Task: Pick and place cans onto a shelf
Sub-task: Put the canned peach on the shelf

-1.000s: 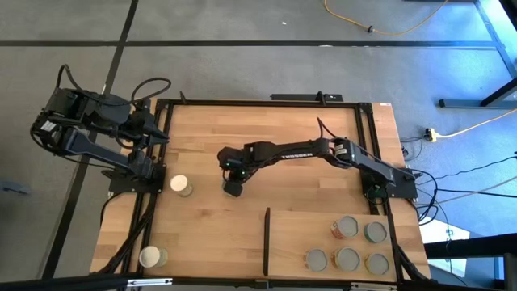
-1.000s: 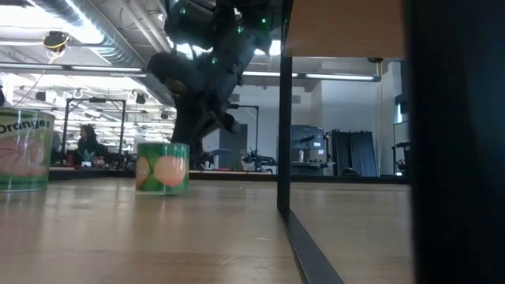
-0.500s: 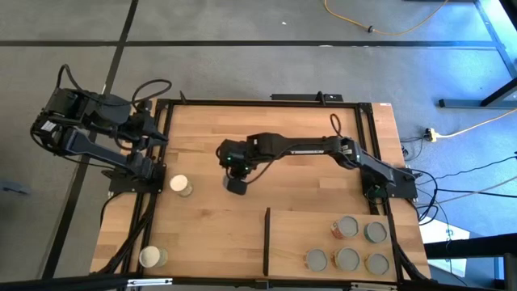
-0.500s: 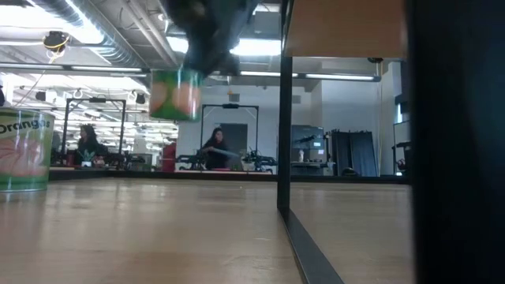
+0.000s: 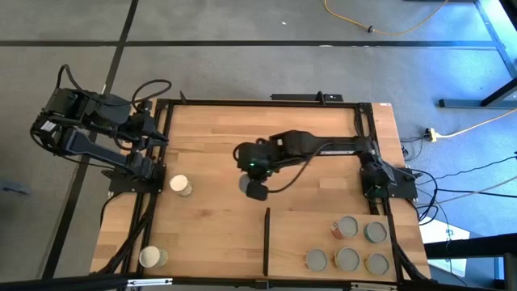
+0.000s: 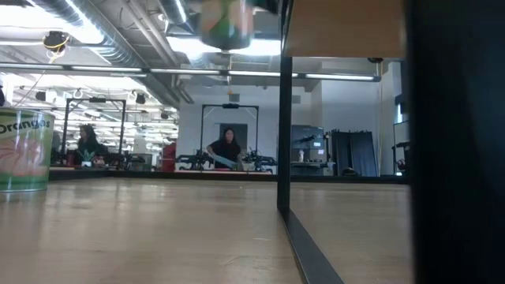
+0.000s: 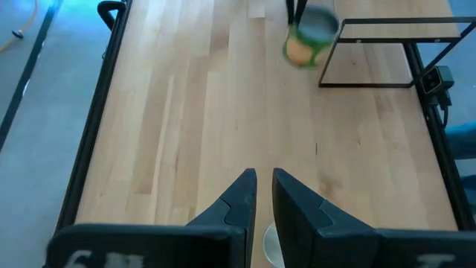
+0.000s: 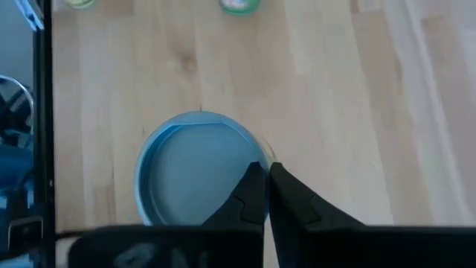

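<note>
Can (image 6: 226,24) aloft over wooden tabletop (image 6: 158,237); workshop behind.

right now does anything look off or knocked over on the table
Nothing stands out. Five cans stand upright on the shelf, two more stand upright on the tabletop, and the right gripper carries one can in the air. No spill or damage shows.

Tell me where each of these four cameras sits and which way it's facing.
High: overhead, straight down; both arms, light-wood shelf.
Low: table height, level across; green-sided can aloft, orange-label can.
Left wrist: past its dark fingers across bare tabletop.
Right wrist: down onto lifted can's grey lid.
Shared: that lifted can appears in all four.
</note>
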Robot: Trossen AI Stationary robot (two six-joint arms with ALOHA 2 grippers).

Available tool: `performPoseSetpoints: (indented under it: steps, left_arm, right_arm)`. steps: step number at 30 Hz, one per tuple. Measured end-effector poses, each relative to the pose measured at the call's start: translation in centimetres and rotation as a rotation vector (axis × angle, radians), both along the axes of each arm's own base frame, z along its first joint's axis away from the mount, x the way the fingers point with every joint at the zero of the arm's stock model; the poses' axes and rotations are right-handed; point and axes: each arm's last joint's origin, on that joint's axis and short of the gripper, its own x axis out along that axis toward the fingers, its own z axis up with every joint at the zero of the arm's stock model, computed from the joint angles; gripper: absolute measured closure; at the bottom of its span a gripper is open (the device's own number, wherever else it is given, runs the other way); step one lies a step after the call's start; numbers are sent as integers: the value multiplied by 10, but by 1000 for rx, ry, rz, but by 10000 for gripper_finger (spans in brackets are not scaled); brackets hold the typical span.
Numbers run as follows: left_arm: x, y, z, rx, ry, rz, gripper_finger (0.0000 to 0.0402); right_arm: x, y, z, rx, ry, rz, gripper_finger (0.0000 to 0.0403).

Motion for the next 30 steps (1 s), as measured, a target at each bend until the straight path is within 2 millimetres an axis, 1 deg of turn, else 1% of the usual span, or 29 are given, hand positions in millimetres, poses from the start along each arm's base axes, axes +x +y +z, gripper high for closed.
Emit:
performPoseSetpoints:
  steps: [4, 7, 11, 12, 16, 22, 26, 30]
  left_arm:
    - [0, 0, 0, 0, 0, 0, 364]
    - [0, 0, 0, 0, 0, 0, 364]
    - [0, 0, 0, 6, -1, 6, 364]
    - [0, 0, 0, 10, -1, 11, 364]
    - [0, 1, 0, 14, -1, 15, 364]
    - [0, 1, 0, 29, -4, 39, 364]
    - [0, 1, 0, 29, -4, 40, 364]
    - [0, 1, 0, 29, -4, 40, 364]
  right_arm:
    - [-28, 10, 26, 13, -4, 4, 397]
    - [-50, 20, 41, 20, 26, 17, 397]
    - [-78, 36, 49, 11, 125, 50, 397]
    - [-83, 42, 50, 12, 138, 58, 397]
    - [-92, 67, 53, 85, 138, 167, 397]
    - [-106, 96, 54, 128, 157, 212, 397]
    - [-112, 108, 50, 107, 168, 211, 397]
    - [-110, 111, 36, 59, 211, 200, 397]
